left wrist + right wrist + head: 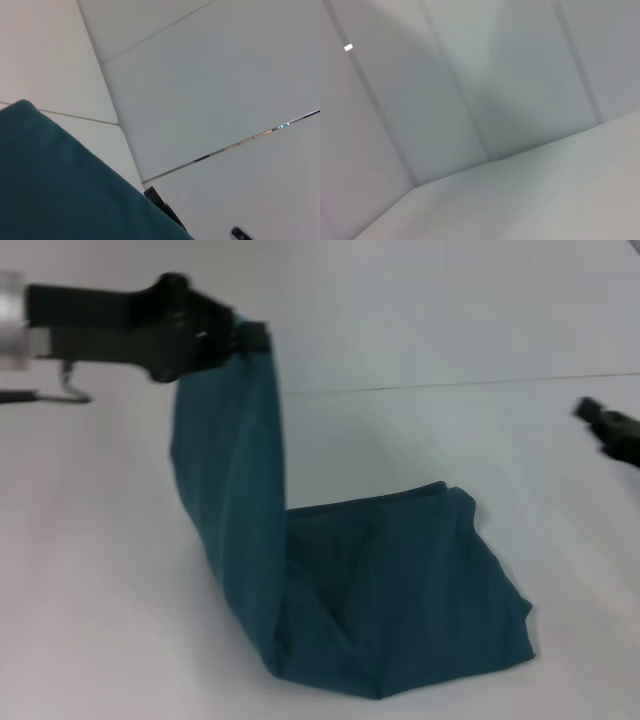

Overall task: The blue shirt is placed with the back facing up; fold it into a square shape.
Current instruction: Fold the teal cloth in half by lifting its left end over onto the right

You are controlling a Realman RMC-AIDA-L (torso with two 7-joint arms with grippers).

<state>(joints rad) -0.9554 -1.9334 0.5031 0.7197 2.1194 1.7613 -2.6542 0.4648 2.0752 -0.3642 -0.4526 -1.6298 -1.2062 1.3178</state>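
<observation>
— Where is the shirt?
— One dark teal-blue soft-fabric shirt [380, 590]: the left gripper [240, 340] is clamped on one end, lifted high. A long band hangs down from it to the bunched rest on the white tabletop [100, 570] below.
— And the other arm?
— The right gripper [610, 430] hovers well apart, bare tabletop between; whether its fingers are apart, I cannot tell.

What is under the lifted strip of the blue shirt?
The left end effector holds one end of the blue shirt up. Beneath the hanging strip, the shirt's remainder lies bunched on the white table. Whatever lies under that bunched part is hidden.
</observation>
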